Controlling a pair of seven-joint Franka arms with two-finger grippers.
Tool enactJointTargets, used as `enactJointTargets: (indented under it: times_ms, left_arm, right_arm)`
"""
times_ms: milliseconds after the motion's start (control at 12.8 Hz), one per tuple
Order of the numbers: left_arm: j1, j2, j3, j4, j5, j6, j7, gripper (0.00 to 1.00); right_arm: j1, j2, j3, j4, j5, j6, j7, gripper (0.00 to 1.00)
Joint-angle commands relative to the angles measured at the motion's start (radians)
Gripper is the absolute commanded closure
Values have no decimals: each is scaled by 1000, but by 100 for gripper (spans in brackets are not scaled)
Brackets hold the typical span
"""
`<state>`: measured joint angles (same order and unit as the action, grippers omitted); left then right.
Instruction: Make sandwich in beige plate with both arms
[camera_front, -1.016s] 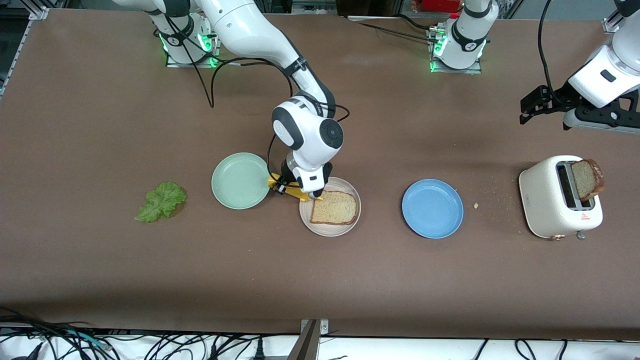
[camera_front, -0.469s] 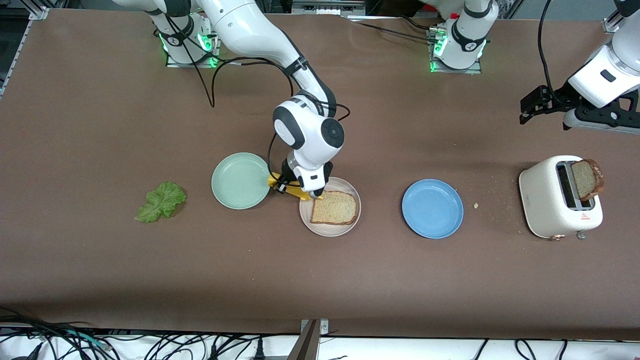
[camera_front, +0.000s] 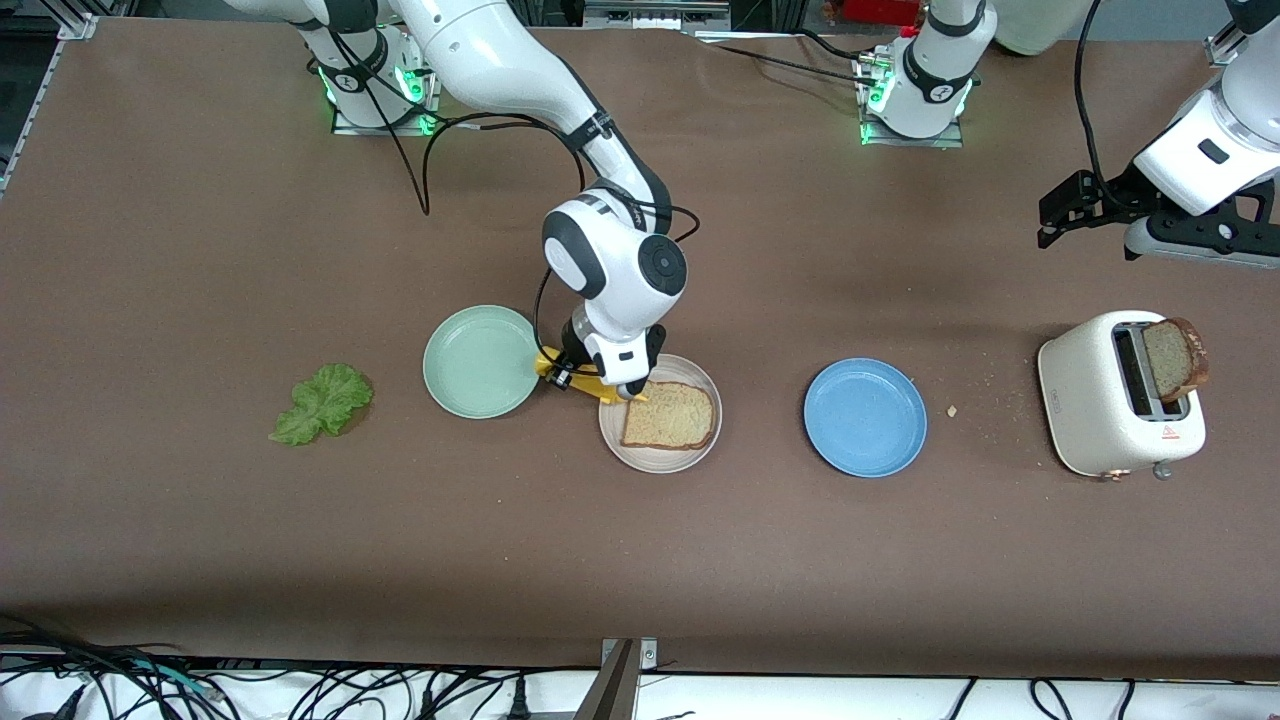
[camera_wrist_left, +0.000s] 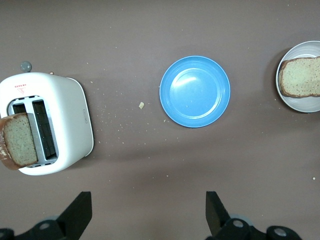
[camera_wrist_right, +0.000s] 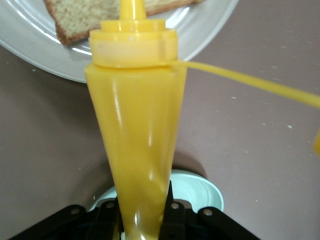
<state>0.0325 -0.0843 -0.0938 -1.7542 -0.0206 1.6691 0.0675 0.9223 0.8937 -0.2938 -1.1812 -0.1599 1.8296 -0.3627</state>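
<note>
One slice of light brown bread (camera_front: 668, 415) lies flat in the beige plate (camera_front: 612, 442). My right gripper (camera_wrist_right: 144, 212) is shut on a yellow squeeze bottle (camera_front: 572, 377), held slanting over the plate's rim. In the right wrist view the bottle's (camera_wrist_right: 135, 125) nozzle points at the bread (camera_wrist_right: 80, 17). A second slice (camera_front: 1172, 358) sticks up from a slot of the cream toaster (camera_front: 1105, 400). The green lettuce leaf (camera_front: 322, 402) lies on the table toward the right arm's end. My left gripper (camera_wrist_left: 148, 205) hangs open and empty in the air above the table beside the toaster (camera_wrist_left: 65, 115).
A mint-green plate (camera_front: 480, 360) sits empty next to the beige plate, toward the right arm's end. A blue plate (camera_front: 865, 417) sits empty between the beige plate and the toaster. Crumbs lie scattered on the brown table around the toaster.
</note>
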Motion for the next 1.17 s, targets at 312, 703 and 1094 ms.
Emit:
enactJointTargets:
  times_ms: [312, 703, 1094]
  left_arm:
    - [3, -2, -3, 10, -21, -16, -5, 0]
    - [3, -2, -3, 10, -21, -16, -5, 0]
    - [3, -2, -3, 10, -21, -15, -6, 0]
  right_arm:
    - [-503, -355, 324, -179, 248, -38, -321, 100]
    - [-781, -358, 423, -175, 439, -116, -618, 100]
    - [-933, -277, 403, -155, 638, -205, -965, 100]
